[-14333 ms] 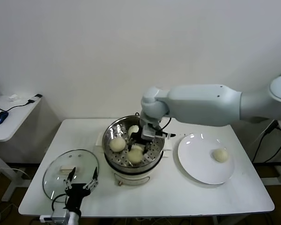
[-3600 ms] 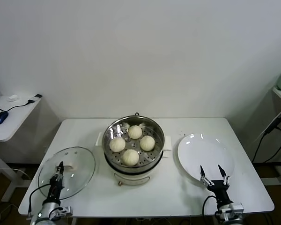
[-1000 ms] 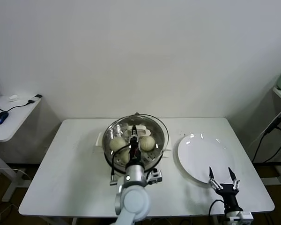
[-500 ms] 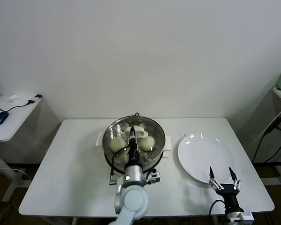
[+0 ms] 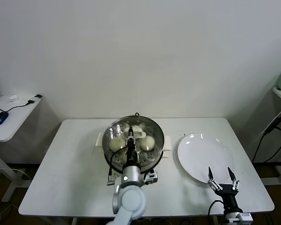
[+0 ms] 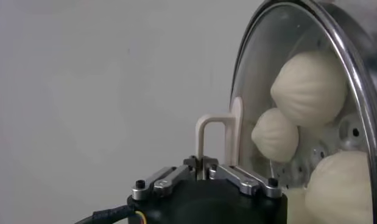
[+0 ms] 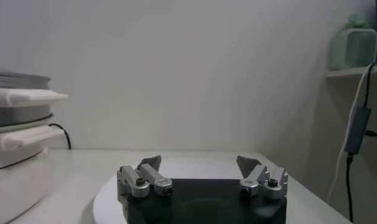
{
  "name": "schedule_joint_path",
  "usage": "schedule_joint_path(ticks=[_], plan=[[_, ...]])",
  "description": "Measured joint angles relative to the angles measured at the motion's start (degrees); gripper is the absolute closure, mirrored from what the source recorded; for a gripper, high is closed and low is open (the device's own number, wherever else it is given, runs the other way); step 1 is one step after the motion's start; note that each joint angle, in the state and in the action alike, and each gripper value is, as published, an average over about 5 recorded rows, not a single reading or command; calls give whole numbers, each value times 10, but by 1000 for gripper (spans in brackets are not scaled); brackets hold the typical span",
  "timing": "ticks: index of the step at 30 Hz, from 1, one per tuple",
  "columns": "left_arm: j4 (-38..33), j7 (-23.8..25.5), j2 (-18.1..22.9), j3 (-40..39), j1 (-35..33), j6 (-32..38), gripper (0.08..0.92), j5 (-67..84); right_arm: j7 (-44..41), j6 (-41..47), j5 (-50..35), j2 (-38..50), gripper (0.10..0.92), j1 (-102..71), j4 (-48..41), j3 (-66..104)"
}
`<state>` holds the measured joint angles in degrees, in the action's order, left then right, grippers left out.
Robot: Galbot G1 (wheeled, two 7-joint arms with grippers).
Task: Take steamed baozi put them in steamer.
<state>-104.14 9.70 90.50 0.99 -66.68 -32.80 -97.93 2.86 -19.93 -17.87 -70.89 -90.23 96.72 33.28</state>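
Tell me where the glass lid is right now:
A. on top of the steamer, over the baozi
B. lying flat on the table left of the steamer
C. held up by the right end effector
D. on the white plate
A: the glass lid sits on the steamer with the baozi visible through it, and the left end effector is at its handle; the right end effector waits open by the plate.

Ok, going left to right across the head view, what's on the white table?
Steamer with the glass lid and left gripper over it → white plate → right gripper at the plate's near edge.
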Motion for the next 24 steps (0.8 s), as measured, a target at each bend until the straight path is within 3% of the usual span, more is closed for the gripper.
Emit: schedule_joint_path(ticks=[19,24], plan=[[-101,-17,-42,-3,-47,31,265,110,10,14,-3,2,202,10,7,-15],[-136,-50,-59,17,-72,58,185,178,16,15,-4,4,203,12,9,-22]])
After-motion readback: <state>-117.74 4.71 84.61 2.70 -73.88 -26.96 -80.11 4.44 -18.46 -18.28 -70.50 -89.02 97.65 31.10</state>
